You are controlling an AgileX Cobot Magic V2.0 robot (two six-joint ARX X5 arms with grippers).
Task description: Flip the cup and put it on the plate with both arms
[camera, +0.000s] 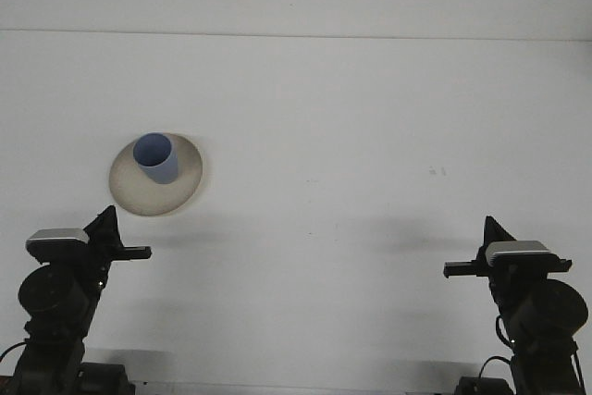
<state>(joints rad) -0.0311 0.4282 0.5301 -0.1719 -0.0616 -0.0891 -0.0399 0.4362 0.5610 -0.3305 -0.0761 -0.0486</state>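
Two arms are sitting low in the frame, both well apart from the work. At the lower left, the left gripper (104, 222) is showing its fingers drawn together into a single dark point, with no gap visible and nothing between them. It is hanging just below the near rim of the plate (188, 176), which is lying in the left-centre of the frame on the white table (370, 136). The blue cup (156, 159) is standing on that plate toward its upper-left part, mouth facing up, leaning slightly in this view, so the placing seems done. At the lower right, the right gripper (489, 227) is looking likewise pinched to one point and is holding nothing, far across bare tabletop from the cup.

Judging from this, the step in hand is parking both arms clear. Doing it well is meaning keeping the left fingers away from the plate's near edge, since a nudge there could be tipping the cup, and keeping both wrists level while they are settling low.
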